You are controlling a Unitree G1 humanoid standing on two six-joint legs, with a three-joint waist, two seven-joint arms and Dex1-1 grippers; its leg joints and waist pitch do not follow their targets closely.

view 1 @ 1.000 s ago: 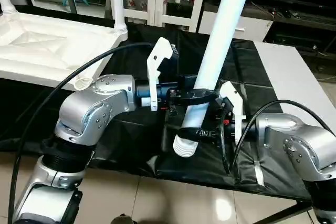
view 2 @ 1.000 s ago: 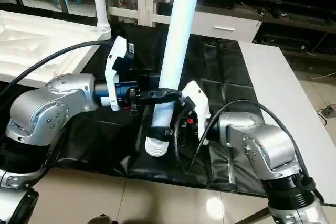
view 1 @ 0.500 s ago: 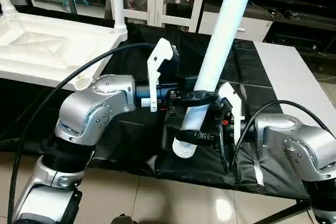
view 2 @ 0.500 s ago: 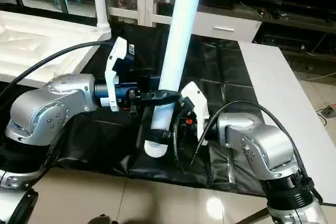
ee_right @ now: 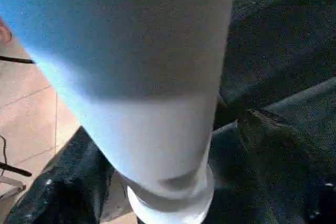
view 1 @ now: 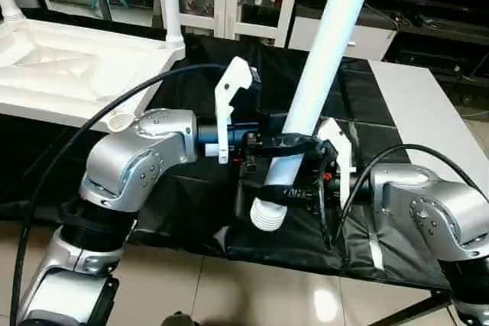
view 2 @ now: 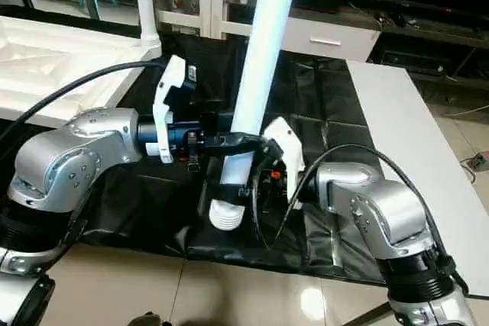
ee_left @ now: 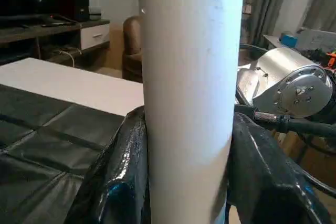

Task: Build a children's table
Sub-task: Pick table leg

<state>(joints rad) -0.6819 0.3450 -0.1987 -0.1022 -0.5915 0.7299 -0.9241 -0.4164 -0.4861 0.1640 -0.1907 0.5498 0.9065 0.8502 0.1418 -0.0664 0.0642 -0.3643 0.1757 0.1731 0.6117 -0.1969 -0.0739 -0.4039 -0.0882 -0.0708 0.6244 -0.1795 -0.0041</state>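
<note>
- Step in hand, by judgement: changing grip on one leg (view 1: 321, 59).
- Leg held tilted above black-covered surface (view 1: 397, 135), threaded end (view 1: 267, 215) low and clear of it.
- Left gripper (view 1: 286, 141) fingers closed round leg; right gripper (view 1: 294, 192) fingers clamped just below, near the thread.
- Tabletop lying underside-up to the left, two legs already standing; near corner socket (view 1: 121, 121) open.
- Best done: finish the grip change, swing slowly, bring leg upright, line thread over socket before lowering and twisting.
</note>
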